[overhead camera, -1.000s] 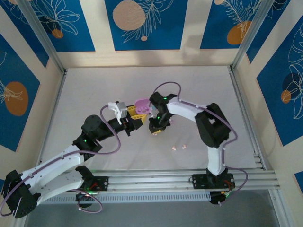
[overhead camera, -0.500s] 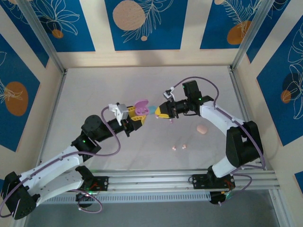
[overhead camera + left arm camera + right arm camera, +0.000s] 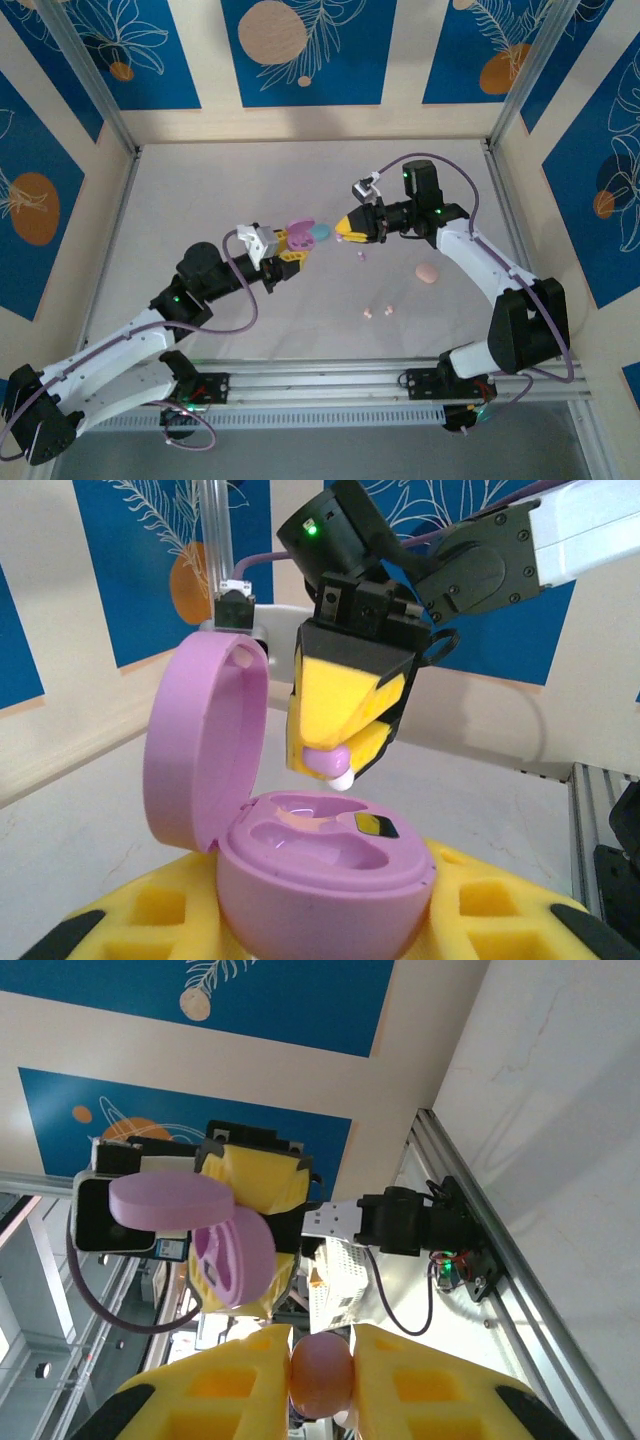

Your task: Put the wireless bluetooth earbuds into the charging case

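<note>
While the left end effector (image 3: 288,250) clamps one open lilac charging case (image 3: 320,875), the right end effector (image 3: 344,229) pinches one lilac earbud (image 3: 327,765) just above it; two pink earbuds (image 3: 368,313) lie on the surface (image 3: 200,200).

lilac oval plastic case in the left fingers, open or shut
Open: the lilac oval plastic case has its lid hinged up, baring two wells that look empty.

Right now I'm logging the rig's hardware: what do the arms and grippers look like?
Both arms have white links with black joints, looped by lilac cables. The left gripper and right gripper carry yellow padded fingers with square recesses; a green light glows on the right wrist.
</note>
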Motion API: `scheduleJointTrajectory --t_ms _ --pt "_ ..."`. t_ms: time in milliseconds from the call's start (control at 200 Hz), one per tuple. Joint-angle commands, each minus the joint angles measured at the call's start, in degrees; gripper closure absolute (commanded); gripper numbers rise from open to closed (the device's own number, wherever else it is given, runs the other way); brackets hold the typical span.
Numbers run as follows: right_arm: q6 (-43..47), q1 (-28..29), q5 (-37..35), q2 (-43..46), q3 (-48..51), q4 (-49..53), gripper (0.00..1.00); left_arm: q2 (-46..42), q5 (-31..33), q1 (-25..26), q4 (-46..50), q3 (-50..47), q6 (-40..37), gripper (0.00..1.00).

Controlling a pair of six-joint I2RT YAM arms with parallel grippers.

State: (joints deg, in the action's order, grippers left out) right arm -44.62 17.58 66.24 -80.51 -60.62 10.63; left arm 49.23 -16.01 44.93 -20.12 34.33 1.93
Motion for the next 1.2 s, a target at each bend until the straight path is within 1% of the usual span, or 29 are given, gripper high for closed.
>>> scheduleJointTrajectory --t_ms 0,95,210,340,505,720,870,1196 --pt "-4.2 -0.2 -0.1 2.4 -0.7 -0.6 0.77 0.3 -0.8 0.6 -1.1 1.9 -1.6 0.77" --pt "-7.7 -0.1 -1.9 3.4 0.0 -1.9 0.77 0.9 -1.2 0.6 -2.1 1.8 -1.4 0.77" --pt "-9.1 0.4 -3.4 5.3 0.5 -3.0 0.77 1.8 -1.9 0.5 -3.3 1.6 -0.8 0.77" --pt "-5.9 1.2 -5.6 7.7 -0.3 -1.3 0.77 2.5 -2.6 0.5 -5.6 1.2 -0.5 0.77" --pt "-0.8 2.4 -8.6 11.0 -0.7 0.2 0.77 3.5 -5.0 0.6 -9.2 0.5 -0.3 0.77" --pt "4.3 6.8 -10.5 12.7 -1.7 0.2 0.77 6.1 -8.2 0.6 -14.2 0.3 1.8 0.77" --pt "5.8 8.5 -11.1 12.6 -2.6 0.6 0.78 7.4 -10.0 0.6 -16.8 0.2 2.9 0.77" --pt "5.7 8.6 -12.1 13.4 -3.6 1.0 0.77 8.1 -11.4 0.5 -18.9 0.0 3.6 0.76"
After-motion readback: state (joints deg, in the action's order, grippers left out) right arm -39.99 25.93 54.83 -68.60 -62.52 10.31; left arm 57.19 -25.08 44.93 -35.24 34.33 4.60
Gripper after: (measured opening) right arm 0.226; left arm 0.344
